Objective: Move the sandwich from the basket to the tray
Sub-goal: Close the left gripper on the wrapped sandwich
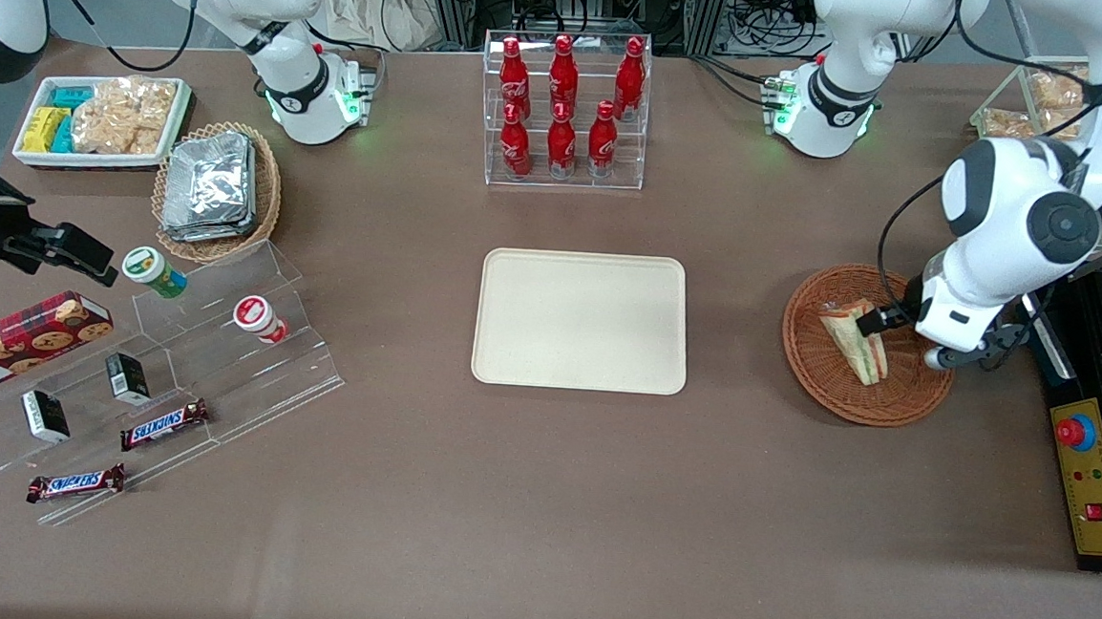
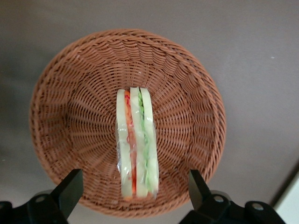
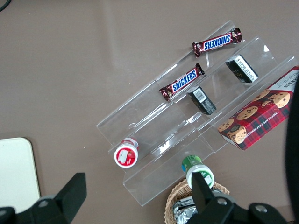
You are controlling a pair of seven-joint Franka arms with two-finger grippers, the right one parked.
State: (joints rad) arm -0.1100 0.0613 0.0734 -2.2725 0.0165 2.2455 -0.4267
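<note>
I see the sandwich lying in the basket, a clear-wrapped wedge standing on edge, with pale bread slices and red, orange and green filling layers facing up. The basket is round, shallow, brown wicker, and sits on the table toward the working arm's end. The tray is flat, cream-beige, rectangular with rounded corners and a low rim, lying mid-table, well apart from the basket, with nothing on it. The gripper hangs open above the basket, one finger to each side of the sandwich, not touching it.

Bright, even overhead light fills all 3 views. The table shows soft, faint shadows and mild sheen. The gripper hangs over the basket, its open fingers dark and slightly blurred; the sandwich wrap glints
</note>
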